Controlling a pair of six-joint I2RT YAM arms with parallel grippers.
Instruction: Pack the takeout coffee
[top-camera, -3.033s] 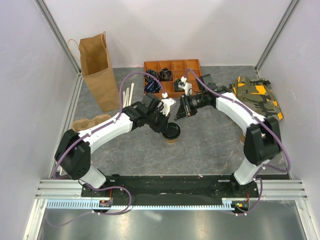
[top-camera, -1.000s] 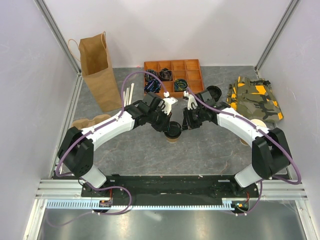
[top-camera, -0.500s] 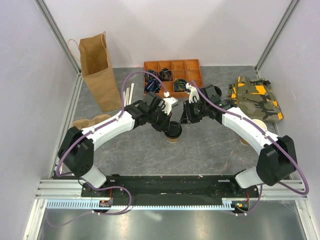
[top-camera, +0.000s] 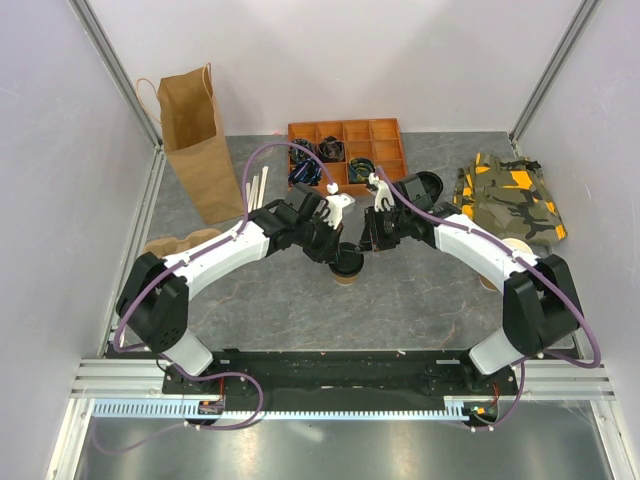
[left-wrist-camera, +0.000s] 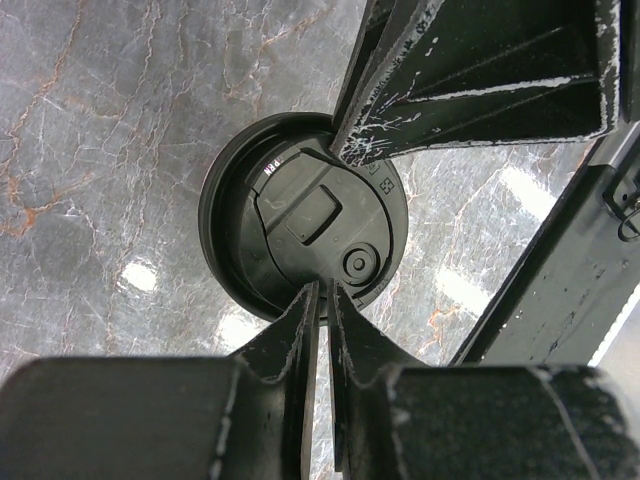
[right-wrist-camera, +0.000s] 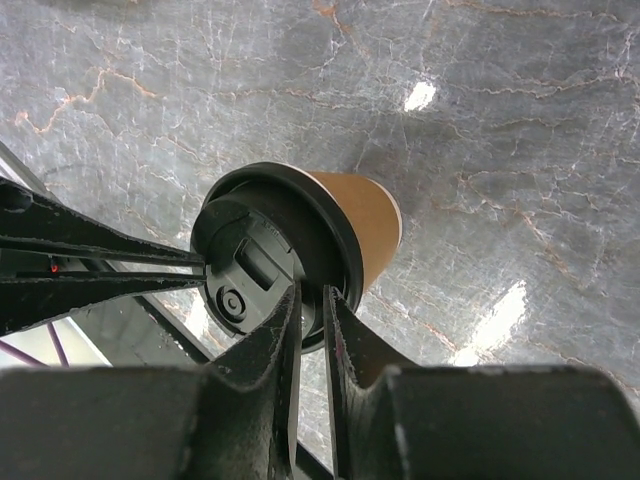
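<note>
The takeout coffee (top-camera: 345, 267) is a tan paper cup with a black lid, standing upright on the grey table's middle. In the left wrist view I look straight down on its lid (left-wrist-camera: 290, 225). In the right wrist view the lid (right-wrist-camera: 262, 262) and the tan wall show. My left gripper (top-camera: 336, 251) is shut, its tips (left-wrist-camera: 322, 292) resting on the lid's near rim. My right gripper (top-camera: 363, 246) is shut, its tips (right-wrist-camera: 310, 298) on the rim at the opposite side. Each gripper's fingers show in the other's wrist view.
A brown paper bag (top-camera: 194, 140) stands open at the back left, with white sticks (top-camera: 258, 188) beside it. An orange compartment tray (top-camera: 385, 135) is at the back. Black lids (top-camera: 426, 184), a camouflage cloth (top-camera: 512, 195) and a pulp cup carrier (top-camera: 165, 247) lie around.
My right gripper came down from above and now has its tips on the cup's lid. The left gripper and the cup have stayed in place.
</note>
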